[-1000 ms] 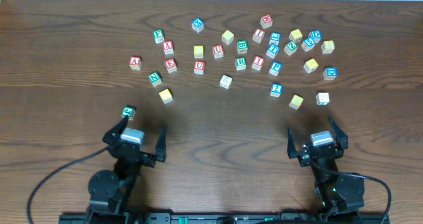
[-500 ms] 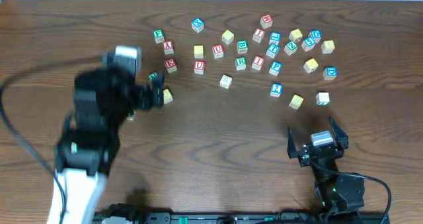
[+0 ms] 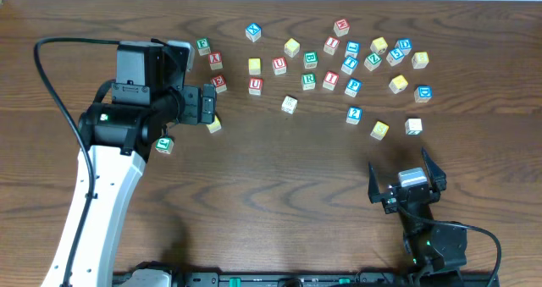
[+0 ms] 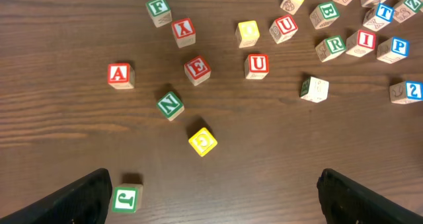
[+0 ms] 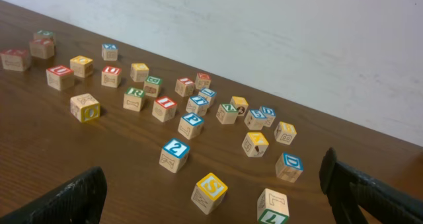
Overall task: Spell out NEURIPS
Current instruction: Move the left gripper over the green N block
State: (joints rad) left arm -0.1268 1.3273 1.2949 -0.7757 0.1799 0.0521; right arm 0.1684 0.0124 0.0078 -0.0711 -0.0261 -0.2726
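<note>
Small wooden letter cubes lie scattered on the dark table. In the left wrist view I see green N (image 4: 170,105), red E (image 4: 197,69), red U (image 4: 256,65), green R (image 4: 334,45), red I (image 4: 362,42) and blue P (image 4: 396,47). Yellow S (image 5: 210,192) lies close in front of my right gripper (image 5: 213,166), which stands open and empty at the table's near edge (image 3: 398,162). My left gripper (image 4: 215,178) hangs open and empty above the left cluster (image 3: 195,88), with the N cube just ahead of it. From overhead, the left arm hides N.
A red A cube (image 4: 119,74), a yellow cube (image 4: 202,141) and a green J cube (image 4: 125,199) lie near the left fingers. A second red U (image 4: 284,27) and several other lettered cubes (image 3: 398,54) spread across the back right. A white wall rises behind the table's far edge.
The left arm has swung from its place at the near edge up and over the left group of cubes, its gripper still open. The right arm has not moved.
</note>
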